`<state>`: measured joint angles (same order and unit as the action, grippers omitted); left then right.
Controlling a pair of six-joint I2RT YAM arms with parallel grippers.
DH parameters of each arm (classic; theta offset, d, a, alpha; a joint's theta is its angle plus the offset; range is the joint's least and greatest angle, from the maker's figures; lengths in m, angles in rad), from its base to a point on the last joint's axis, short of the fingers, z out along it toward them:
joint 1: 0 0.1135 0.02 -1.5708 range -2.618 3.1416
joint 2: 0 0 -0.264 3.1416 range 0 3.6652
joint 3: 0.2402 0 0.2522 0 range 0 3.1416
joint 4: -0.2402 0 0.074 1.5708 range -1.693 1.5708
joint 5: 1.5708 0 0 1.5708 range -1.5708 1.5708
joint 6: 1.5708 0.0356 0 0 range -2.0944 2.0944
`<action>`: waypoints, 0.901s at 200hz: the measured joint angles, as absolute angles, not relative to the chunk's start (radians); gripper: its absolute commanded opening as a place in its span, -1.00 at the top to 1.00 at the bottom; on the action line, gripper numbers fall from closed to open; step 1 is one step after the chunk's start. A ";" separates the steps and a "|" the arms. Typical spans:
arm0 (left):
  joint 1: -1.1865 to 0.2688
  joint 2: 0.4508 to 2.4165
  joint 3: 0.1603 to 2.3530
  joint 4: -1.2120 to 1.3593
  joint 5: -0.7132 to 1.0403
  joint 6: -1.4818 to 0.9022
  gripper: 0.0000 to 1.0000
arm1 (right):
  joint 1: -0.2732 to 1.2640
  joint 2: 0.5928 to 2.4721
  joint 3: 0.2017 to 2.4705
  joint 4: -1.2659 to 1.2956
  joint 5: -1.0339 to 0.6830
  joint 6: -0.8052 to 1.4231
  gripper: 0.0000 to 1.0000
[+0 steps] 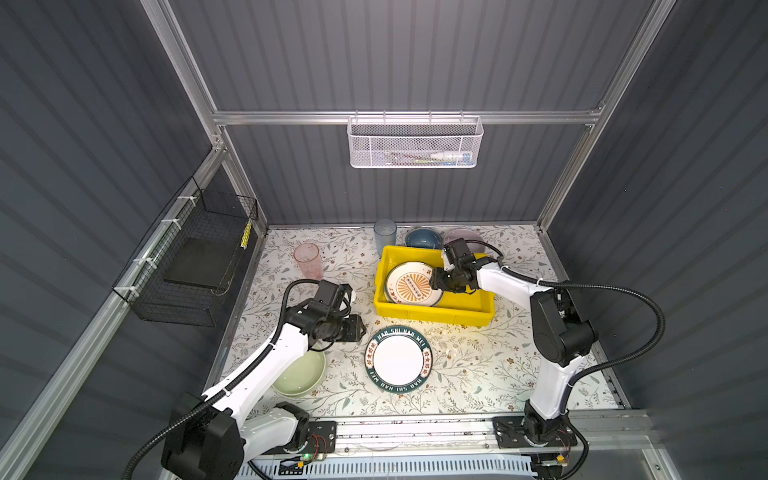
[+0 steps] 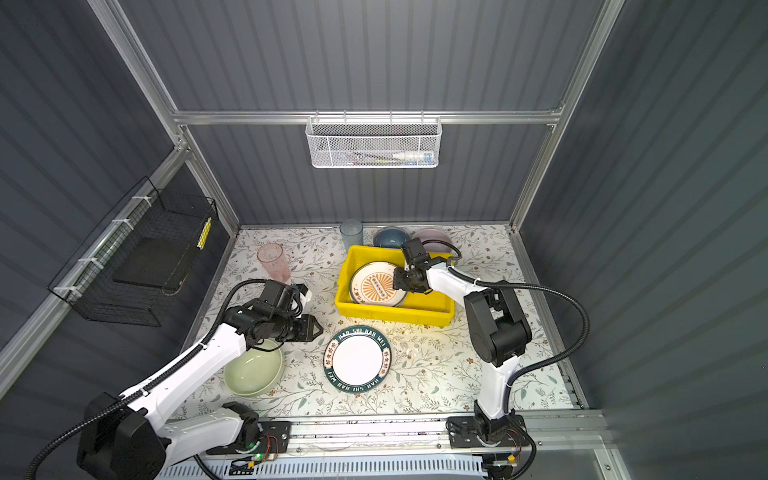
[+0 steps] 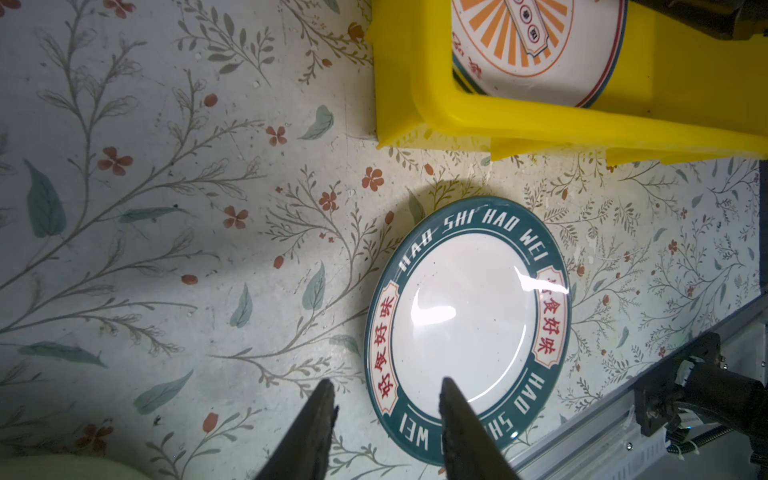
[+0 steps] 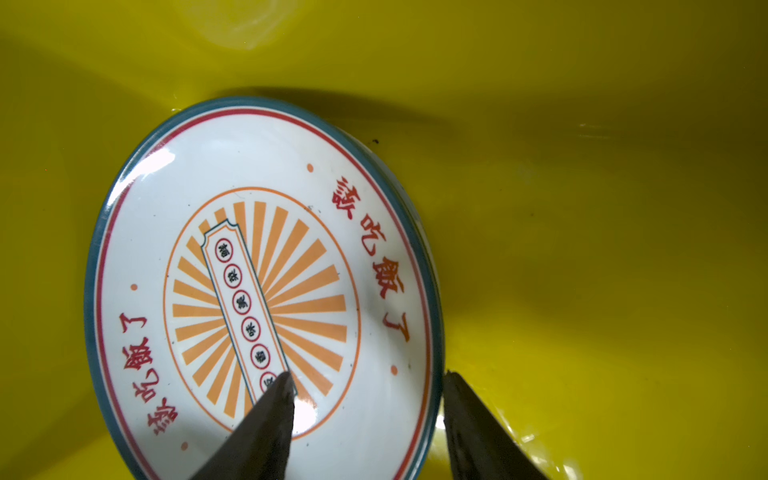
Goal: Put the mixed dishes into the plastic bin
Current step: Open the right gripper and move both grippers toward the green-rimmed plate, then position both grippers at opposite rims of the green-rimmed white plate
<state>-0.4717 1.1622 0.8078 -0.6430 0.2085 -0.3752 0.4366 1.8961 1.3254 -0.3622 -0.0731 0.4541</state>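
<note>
One plate in the bin: the sunburst plate (image 1: 409,284) (image 4: 257,291) lies in the left half of the yellow plastic bin (image 1: 436,316) (image 2: 395,316), mid-frame in both top views, close to its left wall.
Bin's free room: the right half of its floor is bare.
Right gripper (image 4: 370,386): inside the bin, jaws apart and astride the plate's rim, one over the plate's face and one over the yellow floor.
Left gripper (image 3: 388,390): jaws apart, nothing between them, just left of the green lettered plate (image 1: 398,359) (image 3: 465,316).
Outside the bin: the lettered plate lies flat just below the front wall, apart from it; the green bowl (image 1: 301,374) sits lower left, partly under the left arm; the pink tumbler (image 1: 308,261) stands upper left; the blue tumbler (image 1: 385,235), blue bowl (image 1: 423,239) and lilac bowl (image 1: 461,237) line the far wall.
Wall baskets: the white mesh basket (image 1: 415,143) holds items too blurred to name; the black wire basket (image 1: 195,257) holds a dark slab.
Open table: the floral table (image 1: 478,374) is bare at lower right.
</note>
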 measured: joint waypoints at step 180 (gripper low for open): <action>-0.472 1.224 0.670 -0.532 0.302 -0.452 0.39 | 0.643 1.057 0.727 -0.395 -0.131 0.490 -0.18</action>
<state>-0.4725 1.2236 0.6697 -0.5323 0.3016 -0.4522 0.6426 1.0569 0.7273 -0.3954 -0.1310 0.4896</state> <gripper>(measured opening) 0.325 0.596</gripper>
